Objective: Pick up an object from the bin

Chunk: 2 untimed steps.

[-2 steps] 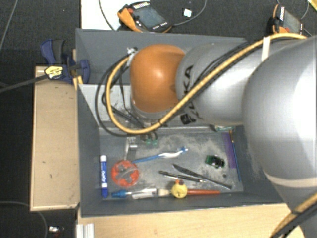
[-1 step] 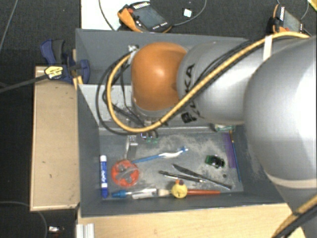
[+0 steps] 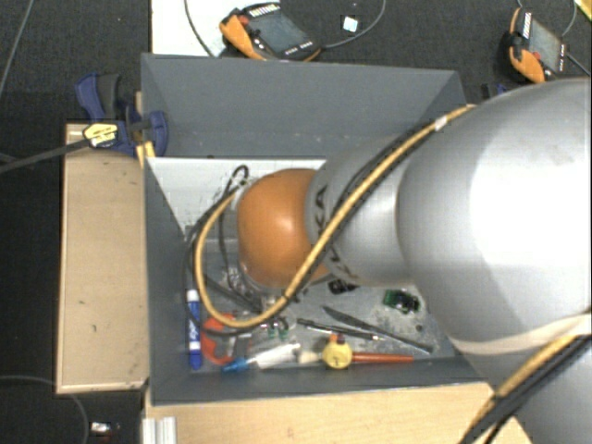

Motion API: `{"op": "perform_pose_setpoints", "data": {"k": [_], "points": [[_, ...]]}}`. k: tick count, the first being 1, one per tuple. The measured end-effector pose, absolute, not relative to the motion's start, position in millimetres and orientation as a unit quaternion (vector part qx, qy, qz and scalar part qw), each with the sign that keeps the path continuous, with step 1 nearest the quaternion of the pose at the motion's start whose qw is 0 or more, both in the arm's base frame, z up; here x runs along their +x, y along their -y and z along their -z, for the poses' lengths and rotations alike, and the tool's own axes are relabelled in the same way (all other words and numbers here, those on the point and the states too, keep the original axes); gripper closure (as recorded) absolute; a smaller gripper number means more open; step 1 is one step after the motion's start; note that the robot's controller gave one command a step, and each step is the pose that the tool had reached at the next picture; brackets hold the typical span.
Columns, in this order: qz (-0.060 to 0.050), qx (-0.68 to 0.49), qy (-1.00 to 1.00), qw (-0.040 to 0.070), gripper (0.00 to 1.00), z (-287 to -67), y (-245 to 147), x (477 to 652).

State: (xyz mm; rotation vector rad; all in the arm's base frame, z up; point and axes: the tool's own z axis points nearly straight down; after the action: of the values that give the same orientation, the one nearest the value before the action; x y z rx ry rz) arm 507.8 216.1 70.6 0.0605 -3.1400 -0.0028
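My gripper (image 3: 239, 287) reaches down under the orange cover into the left part of the bin, and little of it shows. Just left of it a blue marker (image 3: 193, 329) lies lengthwise along the bin's left wall. A red-orange thing (image 3: 216, 337) lies directly below the gripper, partly covered by a cable. A pale pen with a blue tip (image 3: 263, 359) lies near the front wall. Beside it is a screwdriver with a yellow knob and an orange shaft (image 3: 339, 352).
Thin dark tongs (image 3: 370, 327) lie slanted at the front right, and a small green thing (image 3: 400, 300) sits by the arm's edge. The arm and its cover hide the middle and right of the bin. A yellow cable loops down by the gripper.
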Motion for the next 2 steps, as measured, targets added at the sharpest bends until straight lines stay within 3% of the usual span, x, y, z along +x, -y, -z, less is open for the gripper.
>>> {"op": "perform_pose_setpoints", "data": {"k": [1,2], "points": [[0.003,0.002,1.000,-0.007,0.00,-120,-216,488.3],[0.001,0.039,0.999,-0.002,0.00,-100,-182,526.3]]}}
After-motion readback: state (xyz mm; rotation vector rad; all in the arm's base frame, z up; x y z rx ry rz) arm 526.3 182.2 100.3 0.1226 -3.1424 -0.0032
